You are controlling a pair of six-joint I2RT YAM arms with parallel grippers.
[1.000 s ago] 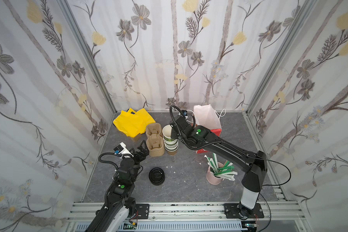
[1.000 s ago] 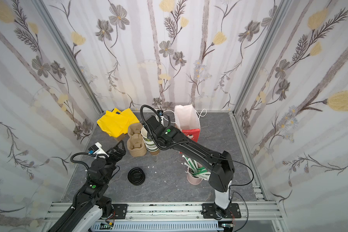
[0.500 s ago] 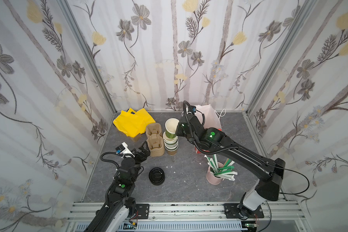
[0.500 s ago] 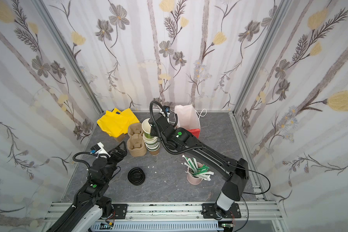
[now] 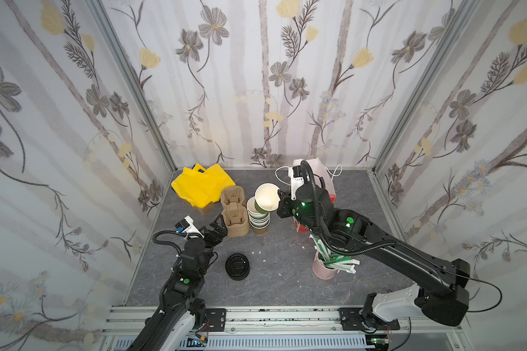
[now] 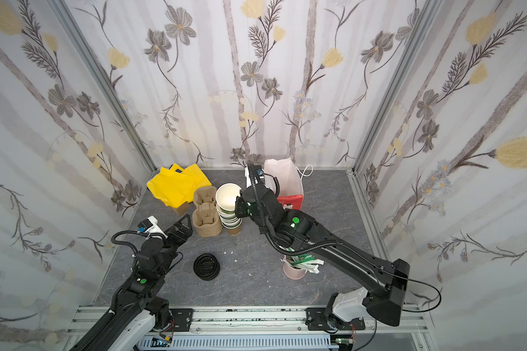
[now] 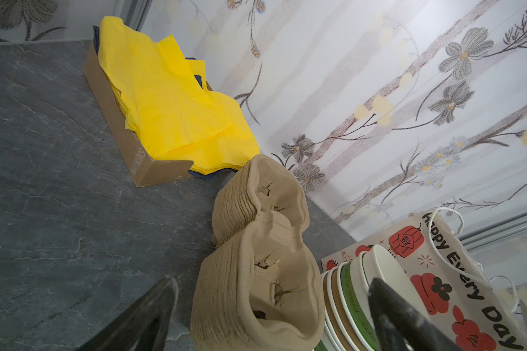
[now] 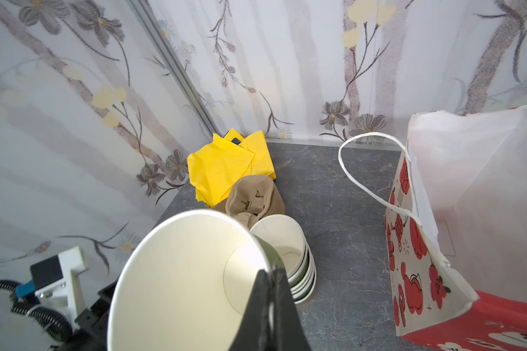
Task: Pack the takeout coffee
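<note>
Grey marbled tabletop [image 5: 286, 279] inside floral-papered walls [image 5: 256, 91]: right gripper [image 5: 280, 197] pinches the rim of a tilted, white-lined olive-green paper cup [image 5: 265, 199]; left gripper [image 6: 186, 226] gapes empty

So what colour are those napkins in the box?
The napkins are bright yellow, clearest in the left wrist view.

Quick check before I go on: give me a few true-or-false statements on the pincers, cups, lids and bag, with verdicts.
1. The right pincer is shut on the rim of a lidless cup, held tilted above the stack of cups. True.
2. The left pincer holds a black lid. False: it is open and empty, beside the cup carriers.
3. The gift bag lies flat. False: it stands upright with its mouth open.
4. The pile of black lids lies on the table, apart from the stack of cups. True.
</note>
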